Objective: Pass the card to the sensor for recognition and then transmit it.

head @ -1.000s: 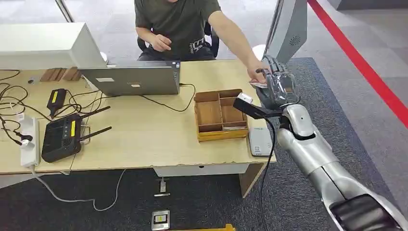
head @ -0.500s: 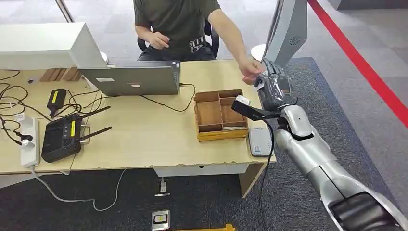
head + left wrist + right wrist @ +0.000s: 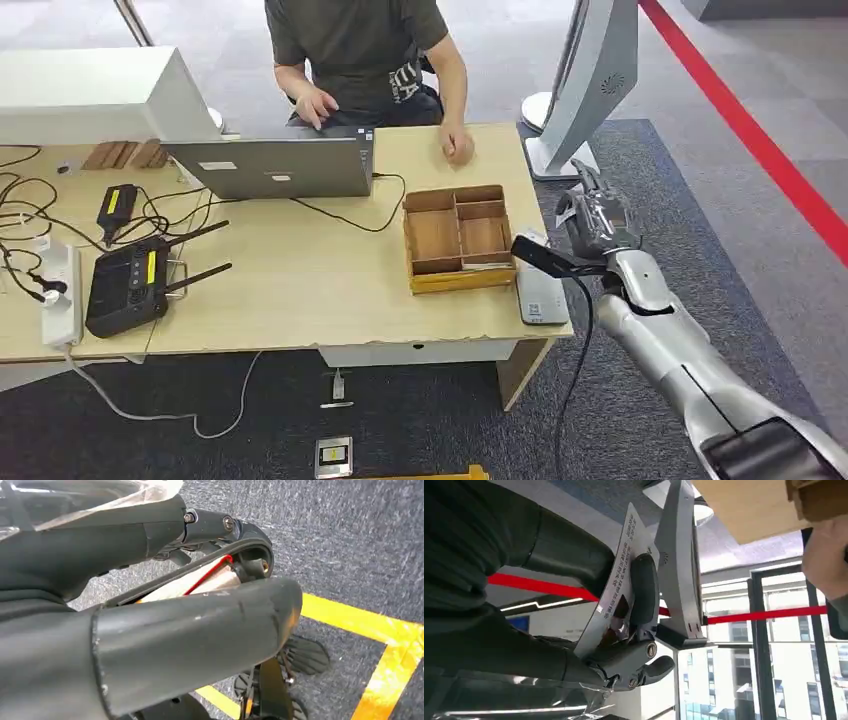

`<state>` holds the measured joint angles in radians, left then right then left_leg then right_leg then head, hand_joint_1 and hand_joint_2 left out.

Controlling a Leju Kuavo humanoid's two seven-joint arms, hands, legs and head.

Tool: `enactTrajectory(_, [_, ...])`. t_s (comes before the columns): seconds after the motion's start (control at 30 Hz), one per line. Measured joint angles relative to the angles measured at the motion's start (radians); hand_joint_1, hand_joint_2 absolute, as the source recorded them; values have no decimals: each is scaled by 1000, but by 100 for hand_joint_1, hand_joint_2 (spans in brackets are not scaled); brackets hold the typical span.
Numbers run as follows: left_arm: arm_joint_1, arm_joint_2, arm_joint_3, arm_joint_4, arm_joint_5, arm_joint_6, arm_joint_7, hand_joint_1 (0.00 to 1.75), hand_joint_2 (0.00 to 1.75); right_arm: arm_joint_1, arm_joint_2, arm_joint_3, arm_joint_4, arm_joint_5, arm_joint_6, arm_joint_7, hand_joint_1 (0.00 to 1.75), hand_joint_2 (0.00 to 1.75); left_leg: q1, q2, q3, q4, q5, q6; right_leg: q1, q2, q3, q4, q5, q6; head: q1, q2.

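Right hand: the right hand [image 3: 592, 215] is raised off the right end of the table [image 3: 300, 290], fingers [image 3: 644, 592] clamped on the card
Card: the card [image 3: 616, 587] is a pale printed rectangle pinched between thumb and a dark finger, seen in the right wrist view
Sensor: a flat grey card reader [image 3: 541, 295] lies at the table's right front corner, just beside the wooden tray [image 3: 458, 238]; the hand is above and to its right, apart from it
Left hand: the left hand [image 3: 150, 630] hangs over dark carpet with yellow floor tape; I cannot tell how its fingers are set
Person: a person [image 3: 365, 50] sits behind the table, one hand at the laptop [image 3: 275, 165], the other resting on the tabletop
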<state>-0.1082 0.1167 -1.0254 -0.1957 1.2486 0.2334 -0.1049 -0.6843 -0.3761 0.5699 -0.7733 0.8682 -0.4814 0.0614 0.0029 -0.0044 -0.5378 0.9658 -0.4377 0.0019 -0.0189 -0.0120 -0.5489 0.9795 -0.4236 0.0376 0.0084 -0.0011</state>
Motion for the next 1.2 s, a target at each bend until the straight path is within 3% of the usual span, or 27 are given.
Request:
enactTrajectory(0.5, [0,5,1,0,8,0,-14,0,0,5,-11,15,80,11,6,-8,175,175,0,0,0,0,0,0,0,0,0,0,0,0,0,0])
enactTrajectory(0.7, [0,5,1,0,-5,-6,-19,0,0,13,-11,32,82,31,-40,11,175,175,0,0,0,0,0,0,0,0,0,0,0,0,0,0])
enactTrajectory(1.2, [0,10,3,0,14,-2,-20,0,0,79,-3,82,68,-41,-60,-5,175,175,0,0,0,0,0,0,0,0,0,0,0,0,0,0])
